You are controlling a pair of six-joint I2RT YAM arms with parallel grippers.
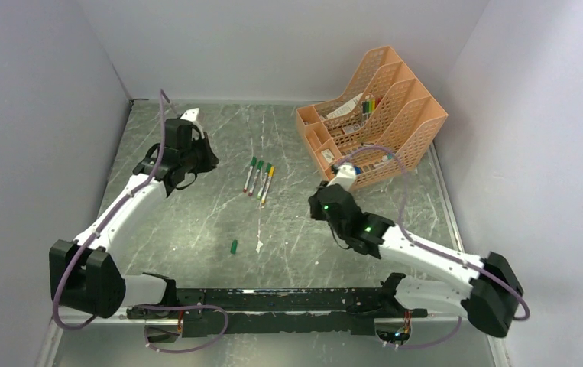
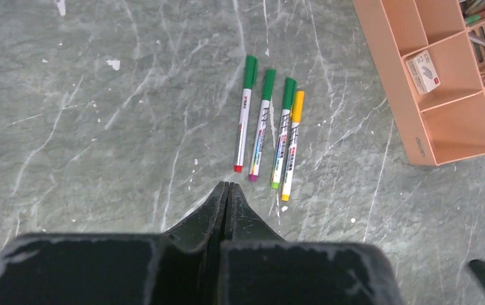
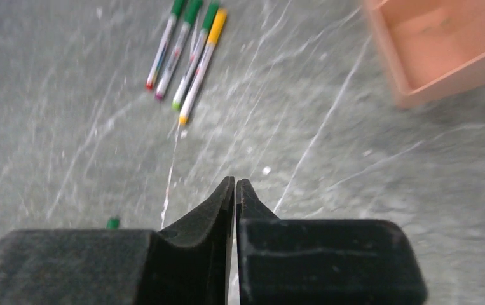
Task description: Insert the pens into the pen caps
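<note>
- Table [image 1: 196,222]: grey, white-veined surface. White walls close it on the left, far and right sides.
- Rack [image 1: 419,131]: orange lattice organiser at the far right. Both wrist views cut it off, and the right wrist view shows only a blurred corner. One compartment holds a bundle of multicoloured markers [image 1: 366,105], and a lower tray holds a small white box [image 2: 423,70].
- Left arm [image 1: 131,200]: reaches to the far left of the table, well apart from the rack.
- Right arm [image 1: 406,246]: reaches toward the middle; from above, its wrist overlaps the rack's near-left corner.
- Left gripper [image 2: 227,186]: fingers pressed together with nothing between them, just left of the pens.
- Right gripper [image 3: 235,182]: fingers together and empty, over bare table; this view is blurred.
- Pens [image 1: 258,177]: four lie side by side at the table's middle, between the two grippers. Three carry green caps and the rightmost a yellow one, all at the far ends. The coloured near ends are red, magenta, green and yellow, from left to right.
- Cap [image 1: 234,246]: one loose dark green piece, near of the pens and well apart from them. The right wrist view hides part of it behind the gripper body.
- Scrap [image 1: 259,246]: a tiny white fleck near the cap, on its right.
</note>
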